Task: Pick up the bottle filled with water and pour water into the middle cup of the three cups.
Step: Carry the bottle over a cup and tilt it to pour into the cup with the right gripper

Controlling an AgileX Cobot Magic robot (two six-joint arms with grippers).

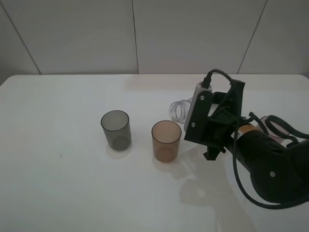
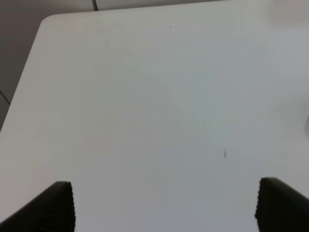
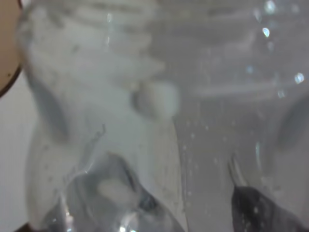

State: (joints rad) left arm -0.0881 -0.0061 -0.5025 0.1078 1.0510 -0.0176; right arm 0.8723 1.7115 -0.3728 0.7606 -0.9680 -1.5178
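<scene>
Clear plastic, capless, the bottle (image 1: 179,110) sits clenched in the right gripper (image 1: 192,115), tipped over with its mouth at about one o'clock of the middle cup (image 1: 166,140), near the rim but not plainly above it. Tilted further from here, water would likely miss and run onto the table (image 1: 63,193); the left gripper (image 2: 169,208) hangs spread and empty.

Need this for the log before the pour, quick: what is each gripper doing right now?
Left gripper: open, holding nothing.
Right gripper: shut on the bottle.
</scene>
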